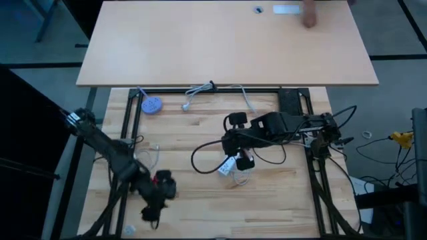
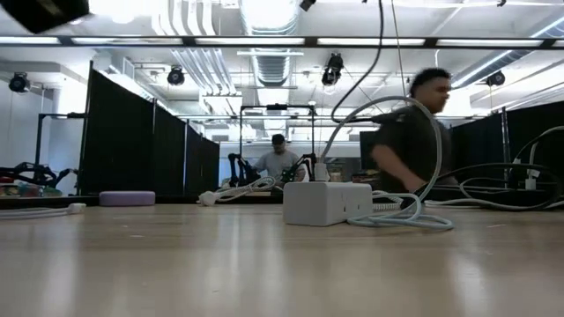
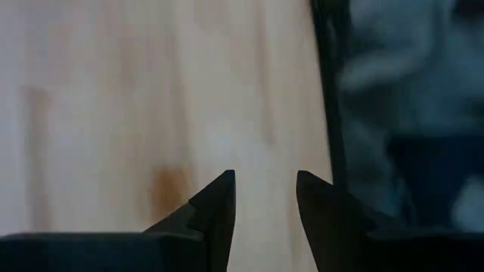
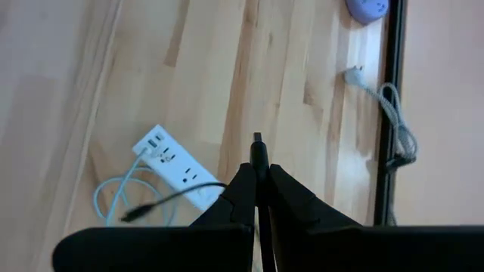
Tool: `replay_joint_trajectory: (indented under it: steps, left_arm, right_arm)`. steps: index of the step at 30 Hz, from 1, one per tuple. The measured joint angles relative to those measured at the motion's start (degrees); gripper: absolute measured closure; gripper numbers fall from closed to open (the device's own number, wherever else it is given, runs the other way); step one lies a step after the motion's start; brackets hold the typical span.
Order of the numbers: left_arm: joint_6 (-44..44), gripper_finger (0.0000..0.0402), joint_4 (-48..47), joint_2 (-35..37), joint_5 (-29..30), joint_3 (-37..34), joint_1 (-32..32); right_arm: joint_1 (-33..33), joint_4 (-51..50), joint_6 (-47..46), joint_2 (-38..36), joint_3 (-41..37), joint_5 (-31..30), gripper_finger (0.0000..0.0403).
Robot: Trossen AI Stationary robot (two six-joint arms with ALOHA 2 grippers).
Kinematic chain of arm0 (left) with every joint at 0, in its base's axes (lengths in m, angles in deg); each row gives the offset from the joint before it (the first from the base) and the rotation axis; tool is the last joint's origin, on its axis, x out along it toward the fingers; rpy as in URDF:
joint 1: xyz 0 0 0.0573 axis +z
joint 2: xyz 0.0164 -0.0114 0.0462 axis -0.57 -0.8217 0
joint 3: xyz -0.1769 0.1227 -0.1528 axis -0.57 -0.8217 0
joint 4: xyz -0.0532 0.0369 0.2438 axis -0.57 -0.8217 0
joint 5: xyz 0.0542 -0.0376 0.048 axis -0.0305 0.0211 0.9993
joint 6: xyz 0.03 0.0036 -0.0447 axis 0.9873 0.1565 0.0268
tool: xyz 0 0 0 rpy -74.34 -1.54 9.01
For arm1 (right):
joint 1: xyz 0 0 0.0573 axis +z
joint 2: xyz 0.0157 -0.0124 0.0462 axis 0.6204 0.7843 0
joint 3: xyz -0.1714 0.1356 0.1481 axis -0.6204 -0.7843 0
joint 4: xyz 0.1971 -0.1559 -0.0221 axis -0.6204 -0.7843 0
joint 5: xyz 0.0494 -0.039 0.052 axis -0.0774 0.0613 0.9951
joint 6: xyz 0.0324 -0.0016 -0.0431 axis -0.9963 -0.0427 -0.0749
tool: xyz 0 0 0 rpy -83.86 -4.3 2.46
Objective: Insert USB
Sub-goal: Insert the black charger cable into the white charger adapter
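High view shows a pale butcher-block table (image 1: 200, 200) edged by a black metal frame, with a smoother tan desk (image 1: 227, 47) beyond it. The right gripper (image 4: 259, 175) hangs over the middle of the table, its two dark wedge-shaped fingers pinched together on a slim black USB plug (image 4: 259, 153), whose small metal tip pokes out past the fingertips. A thin black cable (image 1: 200, 155) loops away from the plug across the wood grain.

Just beside that gripper lies a white rectangular power strip (image 4: 178, 168), a boxy plastic block with outlets and USB ports along its top face and a pale blue cord (image 4: 113, 202) coiled loosely at one end (in the low view the same block sits flat on the wood with the cord curled beside it).

The left gripper (image 3: 265, 204) sits near the table's front left edge, well apart from the strip. Its pointed matte-black fingers stand partly apart with bare wood showing in the gap, and nothing between them.

Near the far edge of the table rest a round lavender puck (image 1: 152, 105) with a dotted top and a grey braided cable (image 1: 200, 92) with a white plug. A person's hand (image 1: 310, 15) shows blurred over the tan desk.
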Motion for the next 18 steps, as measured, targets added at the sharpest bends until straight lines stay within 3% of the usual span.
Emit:
replay_joint_trajectory:
  steps: [5,10,18]
  left_arm:
    - [-2.90,0.0262,-11.76,-7.26,-2.84,6.71,-6.67]
    - [-19.81,0.0241,-13.59,-11.49,-5.57,9.43,-10.31]
    - [-50.41,0.0204,-11.50,-14.87,-24.49,9.16,-11.83]
  right_arm:
    - [1.54,-2.94,-2.06,0.00,-0.02,0.17,0.0403]
    - [2.98,-3.32,-4.56,0.00,-0.02,0.77,0.0403]
    - [5.38,-3.14,-11.47,0.00,-0.02,5.09,0.0403]
